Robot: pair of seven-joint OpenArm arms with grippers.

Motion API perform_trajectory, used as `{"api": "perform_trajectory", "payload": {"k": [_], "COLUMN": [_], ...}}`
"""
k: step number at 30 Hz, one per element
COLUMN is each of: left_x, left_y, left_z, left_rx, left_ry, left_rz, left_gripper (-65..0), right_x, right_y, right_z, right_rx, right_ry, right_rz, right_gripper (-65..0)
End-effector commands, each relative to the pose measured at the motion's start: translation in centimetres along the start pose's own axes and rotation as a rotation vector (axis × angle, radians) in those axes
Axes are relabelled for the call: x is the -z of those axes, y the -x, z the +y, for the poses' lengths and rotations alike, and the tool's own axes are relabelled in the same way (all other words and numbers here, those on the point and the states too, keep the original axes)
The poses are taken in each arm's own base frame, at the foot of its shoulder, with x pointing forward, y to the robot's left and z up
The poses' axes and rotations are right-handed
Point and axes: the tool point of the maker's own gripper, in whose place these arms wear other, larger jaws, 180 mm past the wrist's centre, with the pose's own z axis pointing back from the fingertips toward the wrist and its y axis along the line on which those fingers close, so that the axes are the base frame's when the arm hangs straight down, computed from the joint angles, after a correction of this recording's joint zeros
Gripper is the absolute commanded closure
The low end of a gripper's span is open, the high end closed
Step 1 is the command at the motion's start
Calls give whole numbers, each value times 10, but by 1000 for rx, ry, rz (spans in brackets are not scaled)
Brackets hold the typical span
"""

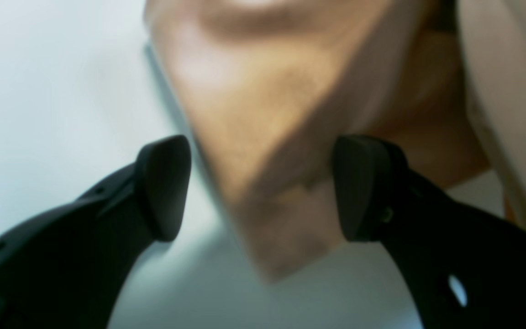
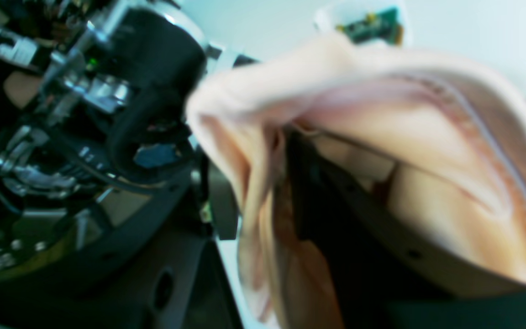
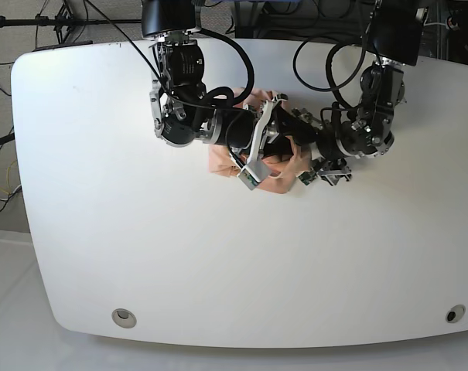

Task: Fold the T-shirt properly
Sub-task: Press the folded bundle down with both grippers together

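Note:
The peach T-shirt [image 3: 218,159] lies bunched in the middle of the white table [image 3: 102,193], under both arms. In the left wrist view a pointed corner of the T-shirt [image 1: 263,151] sits between the black fingertips [image 1: 165,187] of my left gripper [image 1: 263,187], which stands open and clear of the cloth. In the right wrist view, which is blurred, a thick fold of the T-shirt [image 2: 381,91] fills the gap of my right gripper [image 2: 263,205] and drapes over one dark finger [image 2: 327,214]. Both grippers meet over the cloth in the base view.
The left arm's dark and metal wrist [image 2: 107,114] is close beside the right gripper. Cables [image 3: 241,54] loop over the table's far side. Two round fittings [image 3: 124,317] sit near the front corners, one of them at the right [image 3: 450,314].

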Motion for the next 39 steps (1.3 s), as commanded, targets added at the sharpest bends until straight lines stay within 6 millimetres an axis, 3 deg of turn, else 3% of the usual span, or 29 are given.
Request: {"api": "perform_trajectory", "payload": {"k": [1, 5, 7, 9, 15, 23, 29, 33, 39], "left_x": [-23, -26, -25, -20, -17, -3, -4, -4, -28], "left_y": [-43, -39, -35, -32, -29, -22, -25, -23, -37], "left_z": [11, 16, 18, 15, 14, 5, 8, 14, 45], "left_rx": [60, 56, 46, 26, 7, -15, -10, -20, -32], "left_ry": [-20, -33, -35, -22, -13, 19, 15, 5, -85], "left_rz": [-151, -142, -135, -134, -130, -109, -117, -112, -178], "left_gripper": [-460, -460, -461, -460, -460, -462, -460, -459, -462], "right_x": [6, 11, 14, 22, 23, 18, 15, 13, 13], "right_y": [-26, -25, -24, -14, -13, -20, -21, -25, -29], "right_z": [21, 31, 34, 38, 39, 32, 24, 18, 11], "right_rx": [-53, -70, -79, -83, -88, -97, -86, -77, -80], "right_ry": [-65, -90, -95, -97, -92, -83, -65, -46, -29], "right_rz": [-63, -53, -41, -6, -2, -27, -33, -44, -42], "right_gripper": [-175, -203, -236, -318, -382, -371, -344, -347, -362]}}
